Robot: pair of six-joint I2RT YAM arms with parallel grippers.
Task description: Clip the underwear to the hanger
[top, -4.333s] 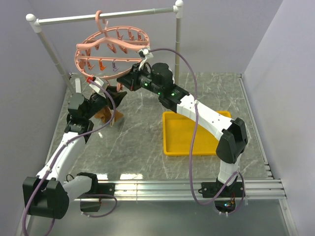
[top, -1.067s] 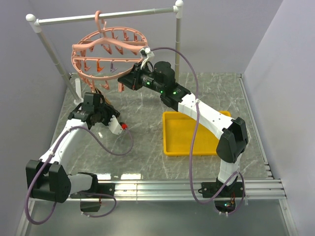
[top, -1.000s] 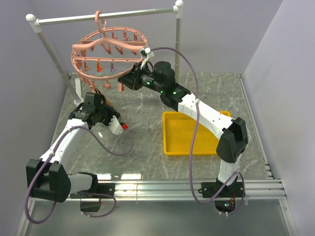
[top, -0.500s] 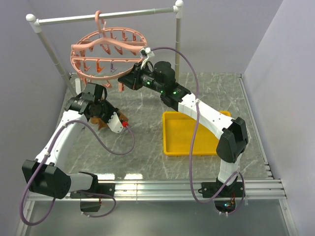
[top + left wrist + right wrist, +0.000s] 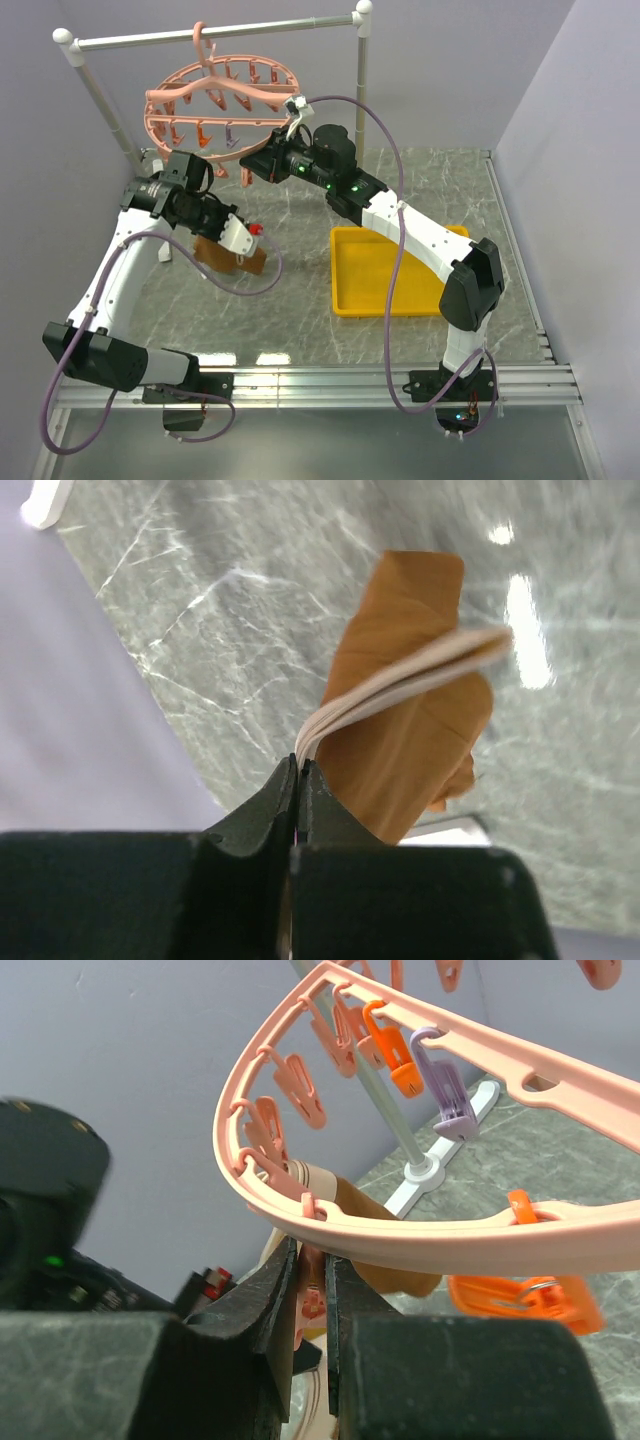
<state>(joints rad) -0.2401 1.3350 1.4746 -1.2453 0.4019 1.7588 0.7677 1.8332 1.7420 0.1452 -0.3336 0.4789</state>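
Note:
The salmon-pink round hanger [image 5: 215, 100] hangs by its hook from the rail. My right gripper [image 5: 247, 163] is at its near rim, shut on a pink clip [image 5: 312, 1295] just under the rim [image 5: 450, 1232]. My left gripper [image 5: 212, 243] is shut on the tan waistband of the brown underwear [image 5: 232, 260], which hangs folded below it, above the table, lower left of the hanger. In the left wrist view the jaws [image 5: 300, 768] pinch the waistband and the cloth [image 5: 410, 730] droops beyond them. The underwear [image 5: 372, 1212] shows behind the rim in the right wrist view.
The white and grey rail [image 5: 215, 32] spans the back on two posts; one post foot [image 5: 420, 1175] stands on the table. A yellow tray [image 5: 375, 285] lies right of centre, under the right arm. Orange and purple clips [image 5: 445, 1095] dangle from the hanger.
My left arm has moved down and shut its gripper on the underwear. The right gripper has stayed at the hanger's rim.

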